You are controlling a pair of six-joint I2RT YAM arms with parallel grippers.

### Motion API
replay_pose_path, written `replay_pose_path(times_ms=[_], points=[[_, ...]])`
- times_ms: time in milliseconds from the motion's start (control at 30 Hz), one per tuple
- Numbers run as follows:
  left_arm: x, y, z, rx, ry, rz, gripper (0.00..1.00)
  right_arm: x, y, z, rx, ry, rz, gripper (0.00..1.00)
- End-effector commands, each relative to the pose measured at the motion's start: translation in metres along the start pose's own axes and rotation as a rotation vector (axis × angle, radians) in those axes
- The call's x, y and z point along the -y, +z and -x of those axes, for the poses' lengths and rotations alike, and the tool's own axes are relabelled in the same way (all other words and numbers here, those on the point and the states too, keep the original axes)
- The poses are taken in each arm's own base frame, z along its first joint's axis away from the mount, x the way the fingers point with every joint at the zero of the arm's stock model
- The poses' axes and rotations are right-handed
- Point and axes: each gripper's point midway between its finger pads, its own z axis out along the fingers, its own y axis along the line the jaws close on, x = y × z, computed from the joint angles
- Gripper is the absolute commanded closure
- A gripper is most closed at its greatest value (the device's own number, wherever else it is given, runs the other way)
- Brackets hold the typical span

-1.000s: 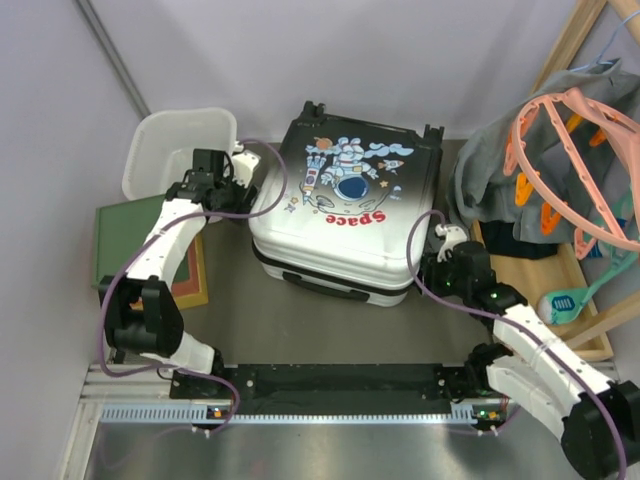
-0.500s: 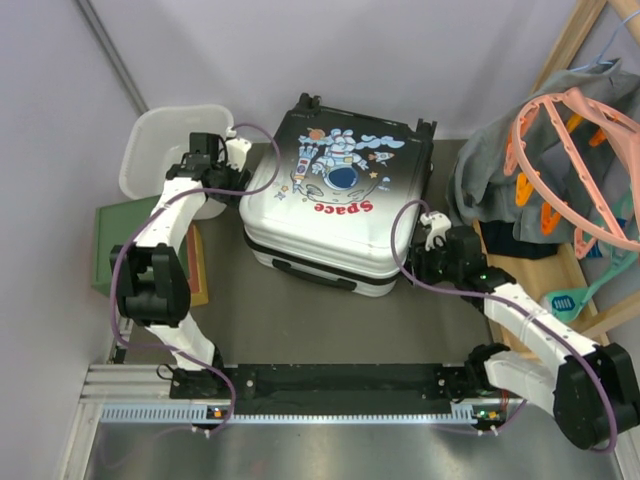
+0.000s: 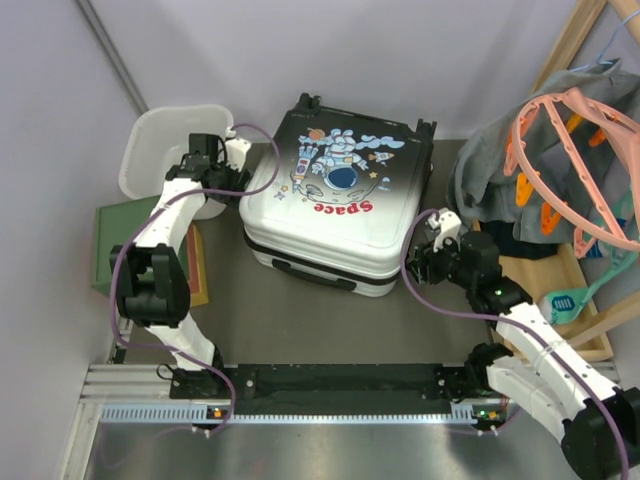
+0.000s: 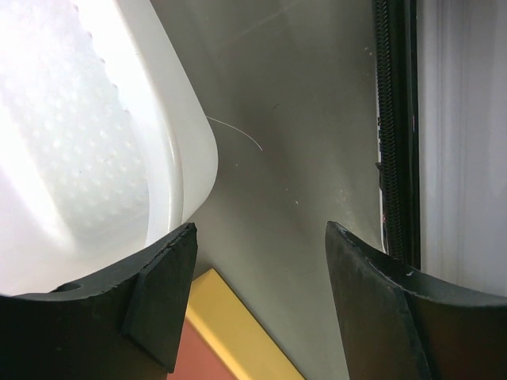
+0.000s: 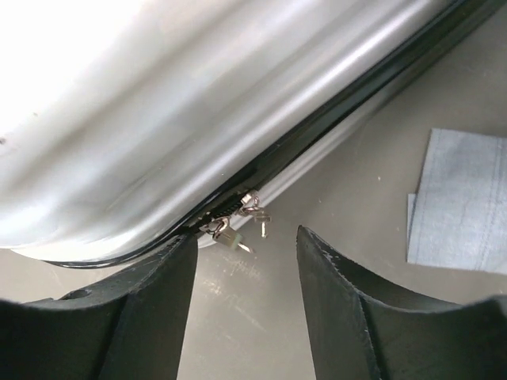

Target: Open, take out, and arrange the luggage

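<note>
The grey table fills the middle of the top view, and the luggage lies flat on it just above centre, closed, astronaut print facing up and wheels toward the top of the frame. At the right edge a heap of grey clothes sits under pink hangers. In the upper left stands a white basket, with green-topped boxes below it.

The left gripper hangs between the basket and the suitcase's left side. In its wrist view the jaws stand apart with only the table and a yellow-edged red board showing between them, gripping nothing. The right gripper is at the suitcase's lower right corner, also released and empty. Its wrist view looks along the zip seam under the pale shell, and the small metal zipper pulls dangle just beyond the fingertips, near the centre of that frame.

The step in hand looks like catching those pulls to unzip the case. The pulls are tiny and swing freely, so the fingers could close on air or on the seam instead. A sideways pull may drag the whole wheeled case across the table, since only the left gripper braces it, resting against its left side. A slide to the left could knock the basket.
</note>
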Motion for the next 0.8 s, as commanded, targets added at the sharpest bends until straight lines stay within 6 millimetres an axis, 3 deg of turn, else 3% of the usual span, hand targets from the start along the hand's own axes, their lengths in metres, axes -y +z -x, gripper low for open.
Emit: replay_pose_path(times_ms=[0,333,500,767], points=[[0.011,-0.013,0.012,0.059,0.018,-0.038,0.29,-0.024,0.008,0.043,0.156,-0.056,0.142,0.47],[0.011,-0.018,0.019,0.082,0.022,-0.041,0.29,-0.027,0.018,0.031,0.169,0.023,0.162,0.63],[0.012,-0.020,0.019,0.080,0.019,-0.044,0.29,-0.015,0.024,0.021,0.147,0.086,0.095,0.63],[0.011,-0.022,0.020,0.079,0.023,-0.044,0.29,-0.007,0.023,0.026,0.200,0.083,0.052,0.60]])
